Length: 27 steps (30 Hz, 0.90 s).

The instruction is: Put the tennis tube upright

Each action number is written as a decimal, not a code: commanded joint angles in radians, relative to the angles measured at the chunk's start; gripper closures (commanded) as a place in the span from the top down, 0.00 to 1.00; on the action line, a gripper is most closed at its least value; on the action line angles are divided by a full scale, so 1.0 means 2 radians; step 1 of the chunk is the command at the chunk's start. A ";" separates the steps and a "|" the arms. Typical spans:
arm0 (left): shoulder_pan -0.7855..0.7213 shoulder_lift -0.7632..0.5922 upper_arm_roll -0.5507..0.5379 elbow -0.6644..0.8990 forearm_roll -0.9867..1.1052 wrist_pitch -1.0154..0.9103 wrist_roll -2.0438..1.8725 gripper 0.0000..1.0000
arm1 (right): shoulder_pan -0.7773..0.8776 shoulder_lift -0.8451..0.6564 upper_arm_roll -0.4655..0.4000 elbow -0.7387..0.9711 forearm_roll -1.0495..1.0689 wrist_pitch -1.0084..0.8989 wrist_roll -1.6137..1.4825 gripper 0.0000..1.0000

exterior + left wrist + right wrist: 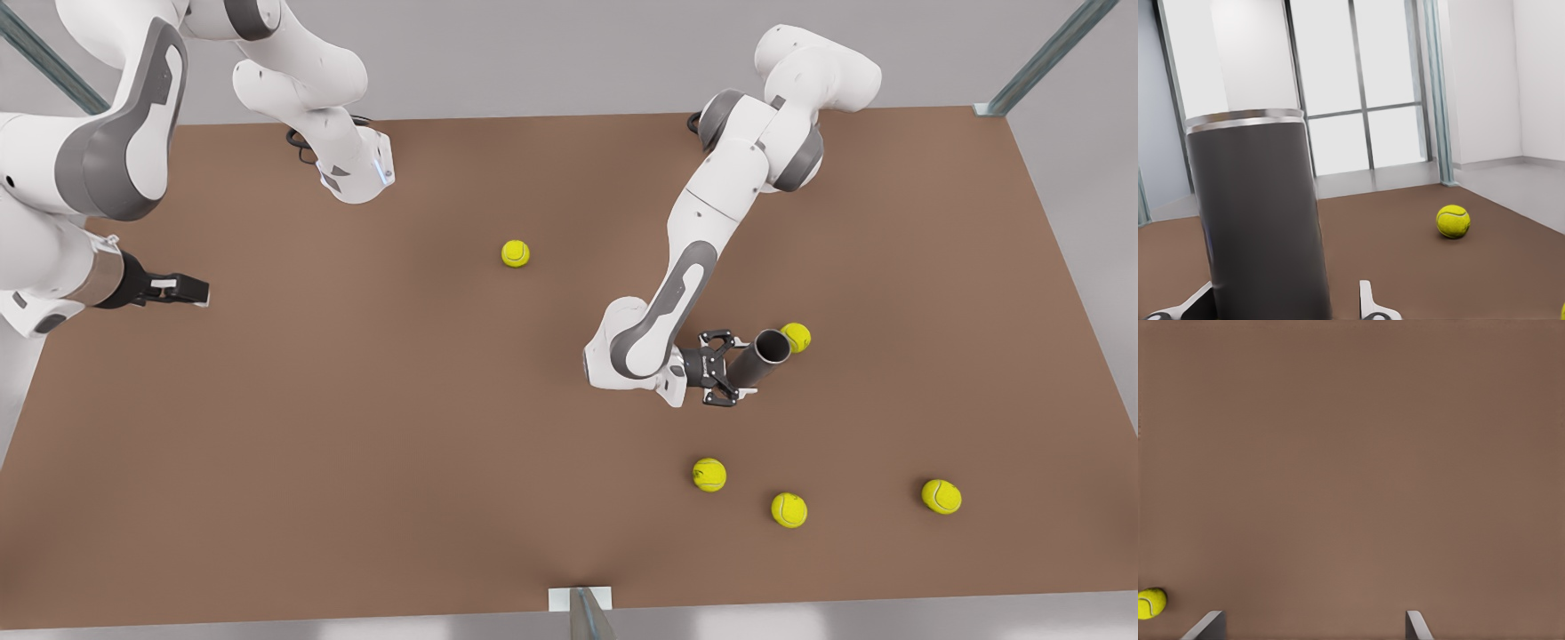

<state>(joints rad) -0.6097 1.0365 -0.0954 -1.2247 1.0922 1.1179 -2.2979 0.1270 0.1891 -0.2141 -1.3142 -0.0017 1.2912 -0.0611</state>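
- A brown table (356,462) is seen from above in the front view, with two white robot arms reaching over it and five yellow tennis balls scattered across its surface.
- The tennis tube (761,356), a dark grey hollow cylinder with a silvery rim, stands on the table toward the front view's right. It looks upright or very nearly so, its open mouth facing up.
- The left gripper (725,369) is at the tube's lower part. In the left wrist view its two pale fingers (1368,300) sit either side of the tube (1258,220). One finger appears to touch the wall while the other stands clear of it, so the claw looks spread and not clamped.
- The right gripper (197,290) waits well apart, at the front view's left edge. In the right wrist view its fingertips (1415,625) are spread wide over bare table, holding nothing.
- One tennis ball (796,337) lies just beside the tube, on its far side. Three more lie nearer the front edge, and one sits alone toward the middle of the table.
- The tube is probably light, stiff and smooth-walled. Being tall and narrow, it would likely tip at a sideways nudge.
- A hold low across the round wall seems steadiest. The thin rim looks a poor place to pinch.
- The task appears almost done. What remains is likely drawing the fingers straight back without brushing the tube.
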 commanded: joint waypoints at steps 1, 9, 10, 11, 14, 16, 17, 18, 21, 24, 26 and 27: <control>0.000 -0.001 0.000 0.000 -0.002 -0.002 0.022 1.00 | 0.000 0.000 0.000 0.001 0.000 0.002 -0.001 1.00; -0.059 0.017 -0.019 0.060 -0.059 -0.012 0.030 1.00 | -0.019 -0.007 0.003 0.001 0.001 0.003 0.000 1.00; -0.071 0.026 -0.019 0.080 -0.068 -0.017 0.031 1.00 | -0.019 -0.015 0.004 -0.003 0.000 0.004 0.000 1.00; -0.086 0.033 -0.019 0.105 -0.074 -0.020 0.041 1.00 | -0.019 -0.022 0.006 -0.006 -0.001 0.004 0.000 1.00; -0.096 0.032 -0.079 0.184 -0.084 -0.014 0.153 1.00 | -0.016 -0.006 0.005 0.007 -0.007 0.000 -0.002 1.00; -0.023 -0.035 -0.126 0.203 -0.154 0.035 0.360 1.00 | -0.014 0.001 0.005 0.016 -0.008 -0.001 -0.003 1.00; 0.024 -0.063 -0.126 0.199 -0.199 0.075 0.475 1.00 | -0.014 0.001 0.005 0.016 -0.007 -0.001 -0.002 1.00; 0.084 -0.088 -0.126 0.198 -0.242 0.120 0.600 1.00 | -0.011 0.002 0.005 0.016 -0.008 -0.001 -0.001 1.00; 0.214 -0.149 -0.126 0.198 -0.390 0.143 0.919 1.00 | -0.009 0.009 0.005 0.015 -0.009 -0.001 -0.002 1.00; 0.250 -0.361 -0.005 0.000 -0.563 0.196 1.086 1.00 | -0.009 0.012 0.006 0.016 -0.011 0.000 -0.002 1.00; 0.249 -0.399 -0.004 -0.014 -0.553 0.188 1.088 1.00 | -0.009 0.012 0.006 0.016 -0.011 0.001 -0.002 1.00; 0.248 -0.410 -0.004 -0.025 -0.551 0.188 1.089 1.00 | -0.009 0.012 0.006 0.016 -0.014 0.001 -0.001 1.00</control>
<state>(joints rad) -0.1090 0.2444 -0.1108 -1.2538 0.0973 1.4107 -1.3456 0.1091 0.2141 -0.2018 -1.2829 -0.0267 1.2922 -0.0638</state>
